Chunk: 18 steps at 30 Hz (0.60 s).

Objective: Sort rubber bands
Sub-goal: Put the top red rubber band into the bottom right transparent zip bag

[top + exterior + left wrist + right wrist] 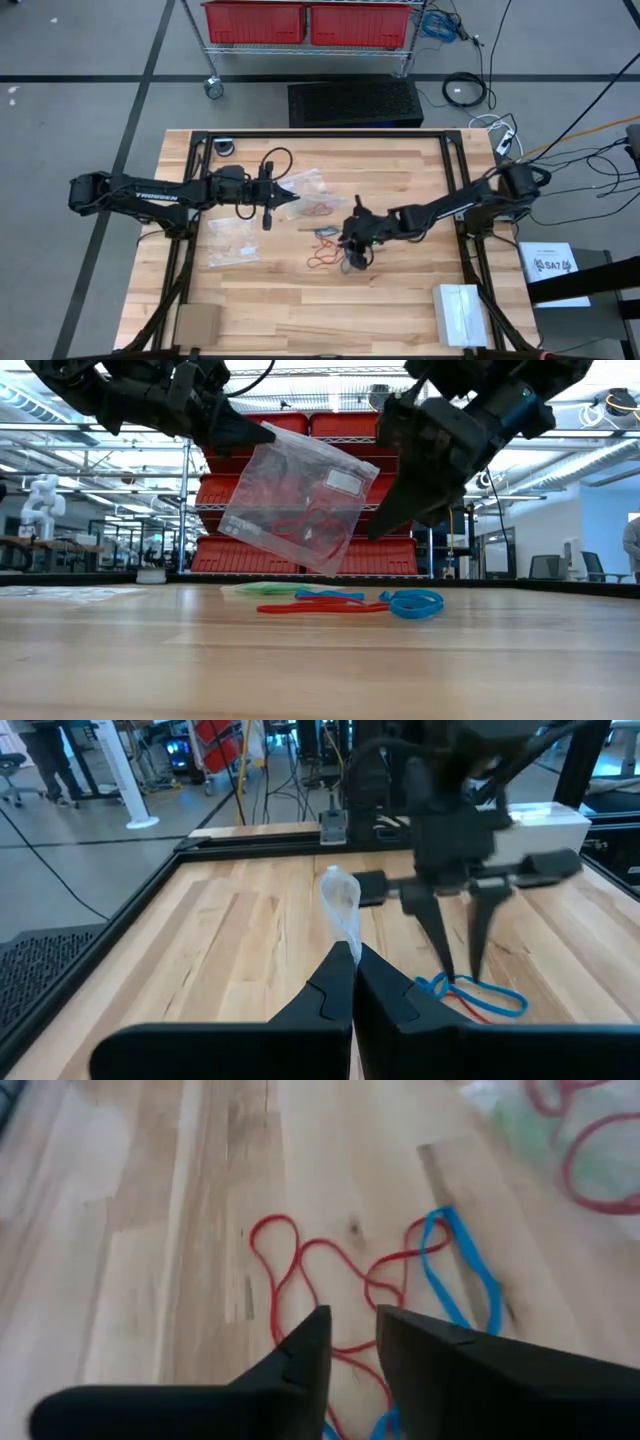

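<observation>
- Red and blue rubber bands point(350, 1290) lie tangled on the table point(400, 290), directly under the right hand point(350, 1342), near the table's middle.
- Right hand hovers just above this tangle with its two fingers nearly together, a narrow gap between them, gripping nothing.
- Left hand point(352, 965) is pinched closed on the corner of a clear bag point(295, 495), holding it off the table, tilted, near the right hand. Red bands show inside the bag.
- A judgement on the step: the right hand looks set to pick one band from the tangle. To do it well, it should open a little, come down over a single red strand where it lies apart from the blue, and lift slowly so the others fall away.
- Count, as far as visible: one tangle with at least one blue and a couple of red bands; green bands point(262, 588) lie behind it, number unclear.
- Three clear bags: one held, another bag point(232, 243) lying flat on the table's left side, and one lying on the table behind the held bag.
</observation>
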Available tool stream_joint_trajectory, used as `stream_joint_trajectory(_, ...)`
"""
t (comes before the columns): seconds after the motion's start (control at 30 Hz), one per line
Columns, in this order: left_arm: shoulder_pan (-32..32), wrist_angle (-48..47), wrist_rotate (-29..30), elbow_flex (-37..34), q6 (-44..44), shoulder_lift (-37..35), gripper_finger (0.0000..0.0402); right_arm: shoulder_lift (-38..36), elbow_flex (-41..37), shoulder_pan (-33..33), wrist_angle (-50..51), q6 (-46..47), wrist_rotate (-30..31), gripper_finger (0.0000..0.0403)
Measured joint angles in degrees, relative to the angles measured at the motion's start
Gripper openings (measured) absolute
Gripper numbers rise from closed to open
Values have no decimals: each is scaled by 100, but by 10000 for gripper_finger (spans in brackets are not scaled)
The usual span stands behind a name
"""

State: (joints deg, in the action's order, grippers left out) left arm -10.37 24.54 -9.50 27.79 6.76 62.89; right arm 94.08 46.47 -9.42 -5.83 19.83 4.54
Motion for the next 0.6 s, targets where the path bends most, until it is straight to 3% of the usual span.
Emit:
stream_joint_trajectory(0.17,0,-39,0,0,4,0,2,726,625,-6,232,-301,39,112)
stream_joint_trajectory(0.33,0,-33,-2,0,7,0,2,1295,1259,-8,1164,-321,547,123)
stream_joint_trajectory(0.47,0,-35,-2,0,15,0,2,1527,1495,-8,1451,-310,906,127)
stream_joint_trajectory(0.6,0,-55,-2,0,15,0,2,1575,1530,6,1374,-294,785,130)
